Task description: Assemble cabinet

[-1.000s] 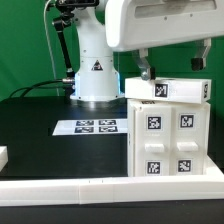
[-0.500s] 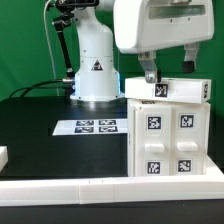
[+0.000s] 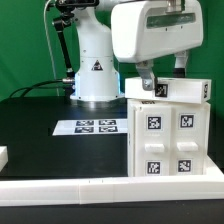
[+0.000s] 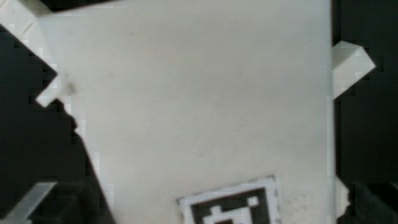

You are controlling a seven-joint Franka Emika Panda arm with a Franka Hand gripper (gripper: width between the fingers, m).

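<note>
The cabinet (image 3: 170, 140) is a large white box at the exterior view's right, upright, with two tall fronts, each with two tags, facing the camera. A flat white panel (image 3: 178, 91) with a tag lies across its top. My gripper (image 3: 165, 80) hangs just above that panel, with one finger (image 3: 148, 78) near the panel's left end and the other further right. The jaws stand wide apart with nothing held. In the wrist view the white panel (image 4: 196, 100) fills the picture, its tag (image 4: 235, 207) sits between the dark fingers, and my gripper (image 4: 210, 212) is directly over it.
The marker board (image 3: 87, 127) lies flat on the black table left of the cabinet. The white robot pedestal (image 3: 95, 75) stands behind it. A white rail (image 3: 90, 186) runs along the front edge. A small white part (image 3: 3, 156) sits at the far left.
My gripper and wrist have shifted toward the exterior view's left above the cabinet top. The panel and the cabinet have not moved.
</note>
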